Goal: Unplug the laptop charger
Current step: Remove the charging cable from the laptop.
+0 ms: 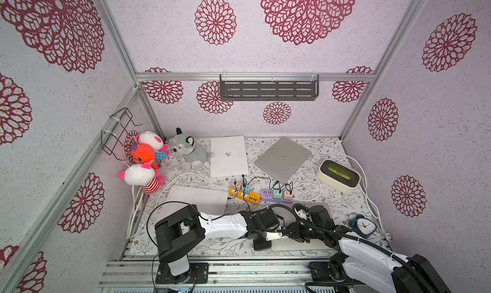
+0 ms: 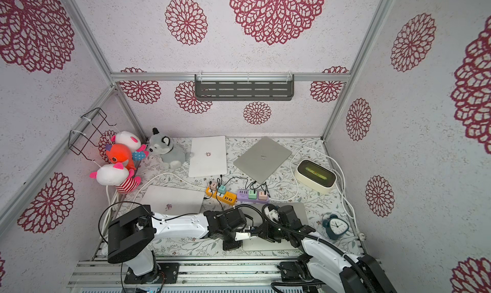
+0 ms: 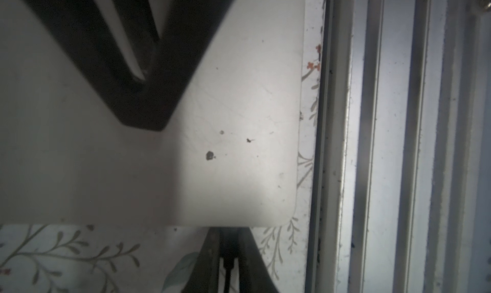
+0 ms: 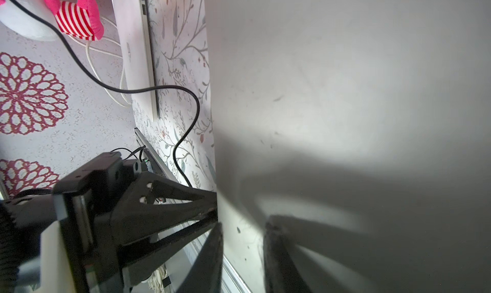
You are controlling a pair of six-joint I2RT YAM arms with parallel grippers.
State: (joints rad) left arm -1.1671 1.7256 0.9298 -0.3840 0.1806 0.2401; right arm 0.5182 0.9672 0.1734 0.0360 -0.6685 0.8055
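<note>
A closed silver laptop (image 1: 300, 247) (image 2: 268, 247) lies at the front right of the table, mostly under both arms. In the left wrist view my left gripper (image 3: 229, 234) is at the laptop's (image 3: 239, 105) side edge, jaws shut on the black charger plug (image 3: 229, 251), whose thin cable (image 3: 225, 277) runs back between the fingers. In both top views the left gripper (image 1: 282, 233) (image 2: 253, 233) points right at that edge. My right gripper (image 1: 296, 233) (image 4: 243, 222) is part shut on the lid (image 4: 345, 92) by the same edge, with only lid between its fingers.
An orange power strip (image 1: 247, 196) and a purple one (image 1: 276, 196) carry pastel charger cubes with black cables. Three other closed laptops (image 1: 198, 198) (image 1: 228, 156) (image 1: 283, 158) lie around them. There are plush toys (image 1: 143, 169) at left, a cream box (image 1: 337, 176) and blue alarm clock (image 1: 362, 225) at right, and a metal rail (image 3: 372, 145) in front.
</note>
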